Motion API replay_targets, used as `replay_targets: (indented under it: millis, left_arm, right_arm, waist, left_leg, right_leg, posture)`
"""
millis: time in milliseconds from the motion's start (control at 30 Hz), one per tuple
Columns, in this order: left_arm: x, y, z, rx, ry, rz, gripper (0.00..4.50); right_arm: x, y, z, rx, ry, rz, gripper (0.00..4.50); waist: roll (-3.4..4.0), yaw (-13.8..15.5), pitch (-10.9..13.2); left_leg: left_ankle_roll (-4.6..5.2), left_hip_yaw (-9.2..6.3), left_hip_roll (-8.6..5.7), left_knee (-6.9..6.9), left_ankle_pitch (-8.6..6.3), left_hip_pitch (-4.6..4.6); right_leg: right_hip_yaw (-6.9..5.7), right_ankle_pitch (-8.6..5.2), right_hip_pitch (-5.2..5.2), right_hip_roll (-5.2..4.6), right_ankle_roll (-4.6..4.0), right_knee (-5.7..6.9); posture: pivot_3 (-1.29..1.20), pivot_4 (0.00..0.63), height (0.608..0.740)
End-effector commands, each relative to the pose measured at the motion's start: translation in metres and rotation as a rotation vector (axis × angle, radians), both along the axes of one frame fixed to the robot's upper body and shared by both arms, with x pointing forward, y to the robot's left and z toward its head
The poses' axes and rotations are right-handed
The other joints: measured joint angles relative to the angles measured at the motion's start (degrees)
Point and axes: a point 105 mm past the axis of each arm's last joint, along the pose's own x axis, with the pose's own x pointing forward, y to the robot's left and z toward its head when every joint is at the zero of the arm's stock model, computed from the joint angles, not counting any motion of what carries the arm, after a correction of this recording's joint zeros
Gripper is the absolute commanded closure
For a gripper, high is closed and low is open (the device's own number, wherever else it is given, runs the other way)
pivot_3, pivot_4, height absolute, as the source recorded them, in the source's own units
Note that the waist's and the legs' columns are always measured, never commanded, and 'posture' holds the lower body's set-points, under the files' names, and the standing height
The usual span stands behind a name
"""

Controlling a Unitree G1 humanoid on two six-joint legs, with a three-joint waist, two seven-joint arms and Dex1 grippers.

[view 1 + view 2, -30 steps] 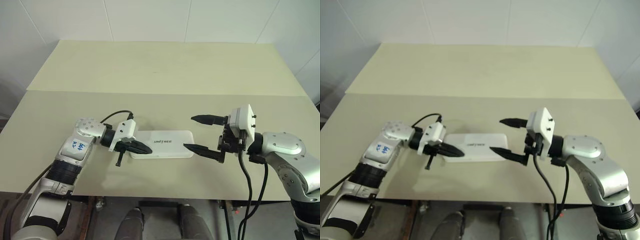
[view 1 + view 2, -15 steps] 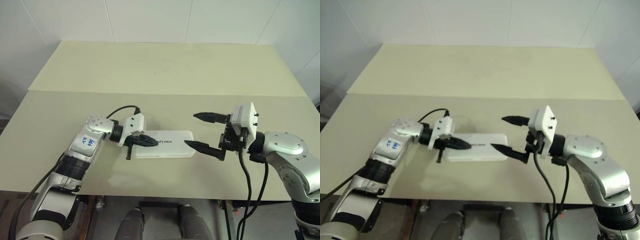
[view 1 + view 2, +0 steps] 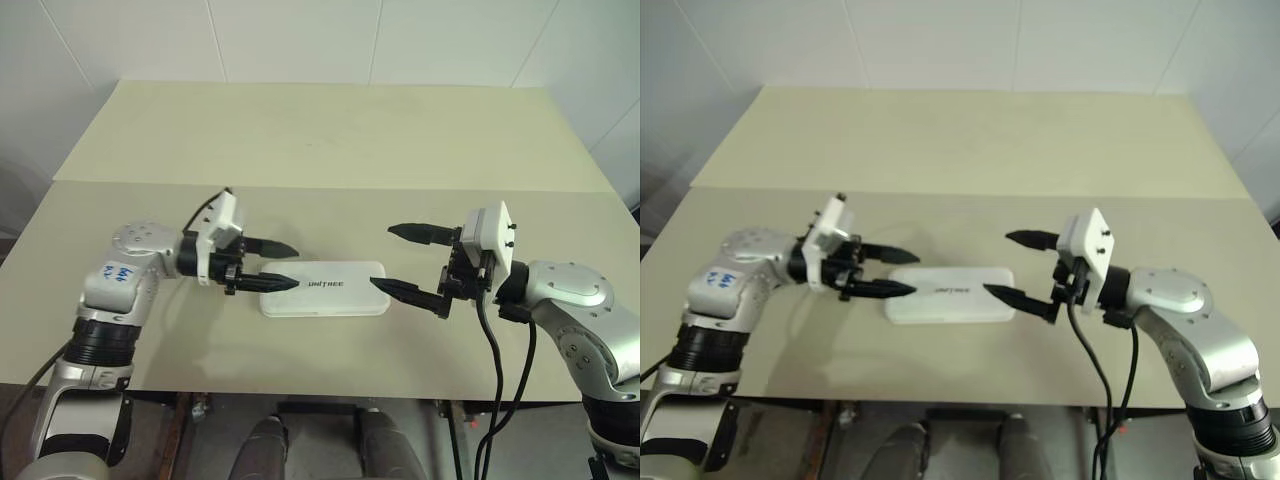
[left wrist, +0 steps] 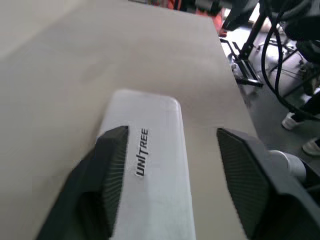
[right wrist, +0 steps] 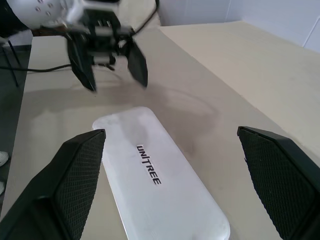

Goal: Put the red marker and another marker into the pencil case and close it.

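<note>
White pencil case [image 3: 323,289] lay shut on the table [image 3: 330,150] between the 2 grippers. Left gripper [image 3: 282,264] and right gripper [image 3: 405,260] both stood apart, holding nothing.

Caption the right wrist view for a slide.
Closed white case lying flat on the beige table between the right gripper's open fingers, with the left gripper open beyond its far end.
</note>
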Motion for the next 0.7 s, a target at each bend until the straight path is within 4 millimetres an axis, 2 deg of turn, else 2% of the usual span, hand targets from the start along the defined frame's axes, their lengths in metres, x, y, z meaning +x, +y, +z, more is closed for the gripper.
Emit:
replay_targets:
  millis: [33,67,333,467,700]
  left_arm:
    - [-0.011,0.007,0.012,-0.012,-0.044,0.002,0.20]
    - [-0.014,0.010,0.011,-0.005,-0.035,0.004,0.04]
    - [-0.013,0.014,0.008,-0.002,-0.091,0.047,0.04]
    - [-0.002,0.017,0.005,0.024,-0.165,0.087,0.04]
    - [0.003,0.017,0.009,-0.031,-0.115,0.101,0.04]
  right_arm:
    - [-0.001,-0.003,0.009,-0.009,-0.050,0.010,0.00]
    - [-0.001,-0.004,0.009,-0.014,-0.052,0.011,0.00]
    - [0.006,-0.007,0.011,-0.021,-0.075,0.005,0.00]
    - [0.006,-0.008,0.010,-0.028,-0.093,-0.011,0.00]
    - [0.012,-0.010,0.006,-0.008,-0.106,-0.055,0.00]
  waist:
    - [0.00,-0.04,0.00]
    - [0.00,-0.05,0.00]
    - [0.00,0.05,0.00]
    - [0.00,0.06,0.00]
    - [0.00,-0.06,0.00]
  left_leg:
    - [0.00,0.01,0.00,0.00,0.00,0.00]
    - [0.00,0.01,0.00,-0.01,0.00,0.00]
    - [0.00,0.02,0.00,-0.01,0.00,0.00]
    - [-0.01,0.01,0.00,-0.04,0.00,-0.01]
    - [-0.01,0.02,0.00,-0.04,-0.01,-0.01]
  right_leg:
    - [0.01,0.00,0.00,0.00,0.00,0.00]
    - [0.01,0.00,0.00,0.00,0.00,0.00]
    - [0.00,-0.01,0.01,0.00,-0.02,-0.02]
    - [0.00,-0.01,0.00,0.00,-0.02,-0.06]
    - [0.01,-0.01,-0.01,0.00,-0.02,-0.05]
  posture:
    - [0.00,0.150,0.740]
    - [0.00,0.150,0.740]
    - [0.00,0.150,0.740]
    - [0.00,0.150,0.740]
    - [0.00,0.150,0.740]
